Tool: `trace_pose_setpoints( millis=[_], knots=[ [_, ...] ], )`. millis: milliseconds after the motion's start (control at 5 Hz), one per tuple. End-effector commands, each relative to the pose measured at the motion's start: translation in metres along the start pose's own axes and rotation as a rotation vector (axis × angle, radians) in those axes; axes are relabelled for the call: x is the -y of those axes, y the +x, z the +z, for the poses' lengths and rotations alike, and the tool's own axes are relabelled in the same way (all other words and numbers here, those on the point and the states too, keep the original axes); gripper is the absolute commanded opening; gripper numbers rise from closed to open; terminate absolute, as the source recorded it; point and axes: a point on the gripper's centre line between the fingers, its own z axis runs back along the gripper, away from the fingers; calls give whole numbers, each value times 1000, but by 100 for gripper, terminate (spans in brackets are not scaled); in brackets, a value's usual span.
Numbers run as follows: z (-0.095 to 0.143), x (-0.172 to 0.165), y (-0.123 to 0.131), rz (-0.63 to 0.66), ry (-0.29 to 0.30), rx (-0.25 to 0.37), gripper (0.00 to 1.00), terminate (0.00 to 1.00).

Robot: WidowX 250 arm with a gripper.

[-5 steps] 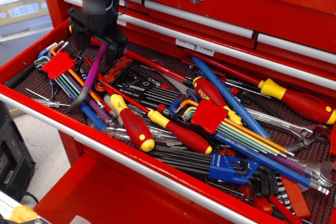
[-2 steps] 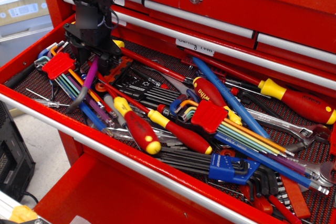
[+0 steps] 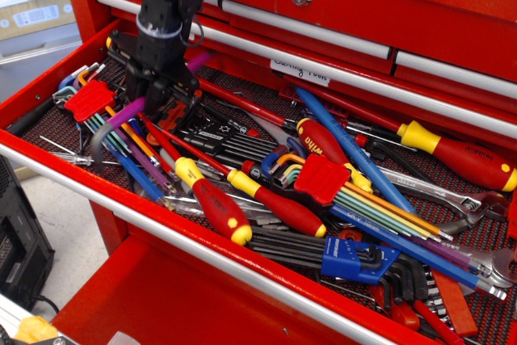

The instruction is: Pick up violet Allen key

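The violet Allen key [image 3: 122,114] has a thick violet-magenta shaft and a grey bent end that curves down at the lower left. It is tilted, its upper end poking out to the right behind the black gripper [image 3: 155,98]. The gripper is shut on the middle of the key's shaft and holds it just above the tools at the left end of the open red drawer [image 3: 48,119].
A red-holder rainbow key set [image 3: 89,101] lies under the held key. Red and yellow screwdrivers [image 3: 214,204], a second rainbow set [image 3: 321,179], a long blue rod [image 3: 347,147], a blue-holder key set [image 3: 355,260] and a wrench [image 3: 452,195] fill the drawer. The cabinet front [image 3: 323,30] rises behind.
The gripper has shifted a little to the right. The held key has swung from hanging nearly upright to lying slanted, its grey end now farther left.
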Motion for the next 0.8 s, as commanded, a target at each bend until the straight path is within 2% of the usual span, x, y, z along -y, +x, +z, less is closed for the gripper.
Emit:
trace_pose_setpoints(
  millis=[0, 200, 400, 600],
  knots=[
    [59, -40, 3, 27, 64, 27, 0, 0],
    [71, -49, -12, -4, 72, -16, 0, 0],
    [76, -49, -36, -7, 44, -50, 0, 0],
    [87, -52, -52, 6, 65, -58, 0, 0]
  ],
)
